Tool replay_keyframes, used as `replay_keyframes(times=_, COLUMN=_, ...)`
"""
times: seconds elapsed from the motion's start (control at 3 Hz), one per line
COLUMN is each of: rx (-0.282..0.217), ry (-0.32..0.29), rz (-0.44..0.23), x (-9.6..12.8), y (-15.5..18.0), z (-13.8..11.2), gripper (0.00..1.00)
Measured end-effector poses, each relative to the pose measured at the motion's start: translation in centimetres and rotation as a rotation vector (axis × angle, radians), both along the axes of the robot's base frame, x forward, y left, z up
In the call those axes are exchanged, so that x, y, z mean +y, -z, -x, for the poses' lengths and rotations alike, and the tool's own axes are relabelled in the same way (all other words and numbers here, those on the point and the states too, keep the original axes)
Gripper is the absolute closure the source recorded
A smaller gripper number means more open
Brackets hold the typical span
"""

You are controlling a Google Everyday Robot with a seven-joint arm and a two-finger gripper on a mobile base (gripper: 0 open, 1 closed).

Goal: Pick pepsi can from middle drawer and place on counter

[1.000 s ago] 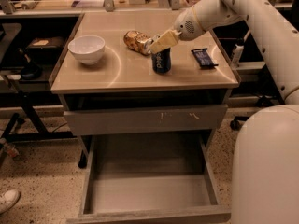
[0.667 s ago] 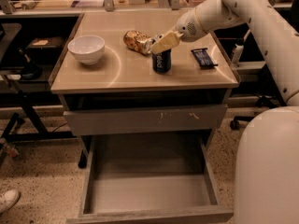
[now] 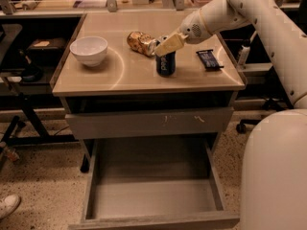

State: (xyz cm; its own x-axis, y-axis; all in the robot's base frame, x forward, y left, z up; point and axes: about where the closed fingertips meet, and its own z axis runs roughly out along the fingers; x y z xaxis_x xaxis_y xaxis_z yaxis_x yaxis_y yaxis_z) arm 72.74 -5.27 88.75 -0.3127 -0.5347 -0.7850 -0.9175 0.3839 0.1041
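A white robot arm reaches from the right over a grey cabinet with a glossy beige desk (image 3: 129,75) on top. Its tan tool (image 3: 169,44) sits at the silver top of a dark blue pepsi can (image 3: 166,65). The can stands upright near the middle of the desk and looks to be resting on the surface. Whether the tool is clamped on the can or loose around it cannot be told from this view.

Below, the middle drawer (image 3: 153,195) is pulled fully out, its flat grey bottom bare. The can is therefore out of the drawer, and the step in hand appears to be the release.

To do it well, the tool should likely open only once the can's base sits flat. It should then lift straight up, so the rim is not nudged sideways. A gold-brown dented can (image 3: 140,42) lies just beside the pepsi can on its left. A white bowl (image 3: 88,50) stands further left, and a dark wrapped bar (image 3: 209,59) lies to the right. The retreat is best kept clear of these.
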Motion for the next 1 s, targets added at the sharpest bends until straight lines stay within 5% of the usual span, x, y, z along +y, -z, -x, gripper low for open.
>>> replay_keyframes(times=0.67, rx=0.000, ry=0.000, rz=0.000, x=0.01, y=0.01, z=0.00, gripper=0.11)
replay_keyframes(times=1.0, rx=0.000, ry=0.000, rz=0.000, x=0.01, y=0.01, z=0.00, gripper=0.00)
